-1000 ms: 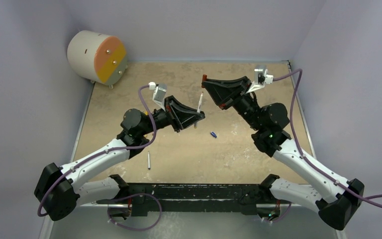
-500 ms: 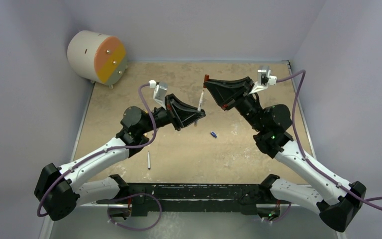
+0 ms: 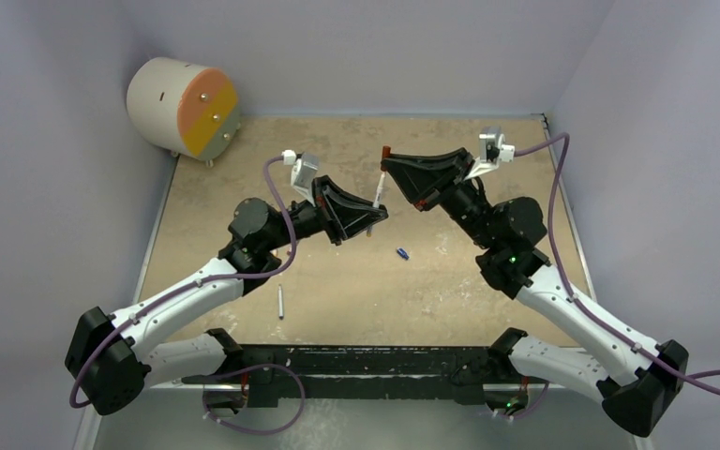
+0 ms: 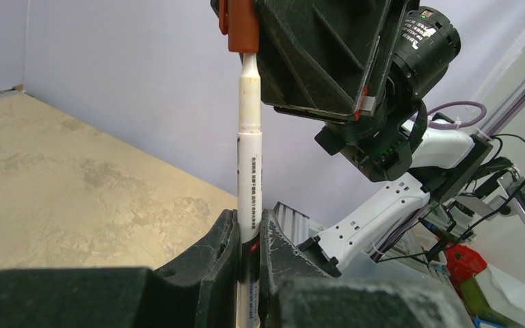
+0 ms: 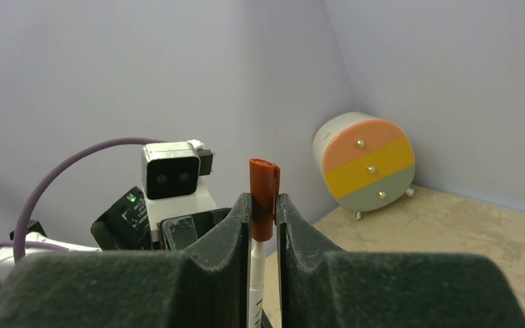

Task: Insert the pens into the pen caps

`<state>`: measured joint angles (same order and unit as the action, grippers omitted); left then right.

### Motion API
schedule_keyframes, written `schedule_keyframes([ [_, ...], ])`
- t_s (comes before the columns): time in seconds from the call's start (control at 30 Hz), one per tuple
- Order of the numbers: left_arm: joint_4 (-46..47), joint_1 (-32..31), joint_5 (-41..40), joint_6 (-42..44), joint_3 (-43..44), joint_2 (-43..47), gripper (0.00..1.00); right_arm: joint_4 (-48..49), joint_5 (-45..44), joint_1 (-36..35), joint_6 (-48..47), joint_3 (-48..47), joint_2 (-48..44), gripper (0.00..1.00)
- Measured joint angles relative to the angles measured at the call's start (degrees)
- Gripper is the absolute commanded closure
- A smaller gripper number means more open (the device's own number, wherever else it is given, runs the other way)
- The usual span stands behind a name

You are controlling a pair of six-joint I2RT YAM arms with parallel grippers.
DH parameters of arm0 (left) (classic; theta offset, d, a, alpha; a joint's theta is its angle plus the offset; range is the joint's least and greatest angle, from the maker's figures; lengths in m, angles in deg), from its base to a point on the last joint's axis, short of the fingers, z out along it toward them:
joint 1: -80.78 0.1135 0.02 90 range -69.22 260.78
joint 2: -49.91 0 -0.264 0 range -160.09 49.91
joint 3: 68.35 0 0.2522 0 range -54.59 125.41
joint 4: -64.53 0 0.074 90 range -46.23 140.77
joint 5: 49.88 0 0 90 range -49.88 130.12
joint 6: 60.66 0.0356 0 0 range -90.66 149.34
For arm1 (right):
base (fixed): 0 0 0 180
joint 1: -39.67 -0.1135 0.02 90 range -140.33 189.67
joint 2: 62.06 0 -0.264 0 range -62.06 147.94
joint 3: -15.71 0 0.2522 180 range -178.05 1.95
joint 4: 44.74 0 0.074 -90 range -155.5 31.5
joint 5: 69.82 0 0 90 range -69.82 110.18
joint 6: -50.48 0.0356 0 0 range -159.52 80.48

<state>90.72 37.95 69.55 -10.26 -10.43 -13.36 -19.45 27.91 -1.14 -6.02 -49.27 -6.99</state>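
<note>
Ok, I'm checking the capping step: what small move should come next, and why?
Probably push the right end effector along the pen, toward the left end effector clamping it. The red-brown cap is over the tip, but the narrow neck below it is bare, so it looks not fully seated.

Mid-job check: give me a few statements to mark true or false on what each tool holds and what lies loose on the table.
1. The left tool is shut on a white pen, held upright. True.
2. The right tool grips a blue cap. False: it grips the red-brown cap; the blue cap lies loose on the table.
3. The red-brown cap meets the top end of the white pen. True.
4. No pen lies on the table. False: a second pen lies there, near the left arm.
</note>
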Motion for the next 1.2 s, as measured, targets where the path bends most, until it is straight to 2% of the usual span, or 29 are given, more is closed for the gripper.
schedule_keyframes([
  [0.67, -6.99, -0.44, -2.21, 7.54, 2.23, 0.59, 1.0, -0.11, 0.44, 0.35, 1.2, 1.92, -1.97, 1.0],
  [1.2, -7.85, -0.44, -1.84, 7.72, 2.58, 0.92, 1.0, 0.44, 0.39, 0.35, 2.38, 2.03, -1.73, 1.0],
])
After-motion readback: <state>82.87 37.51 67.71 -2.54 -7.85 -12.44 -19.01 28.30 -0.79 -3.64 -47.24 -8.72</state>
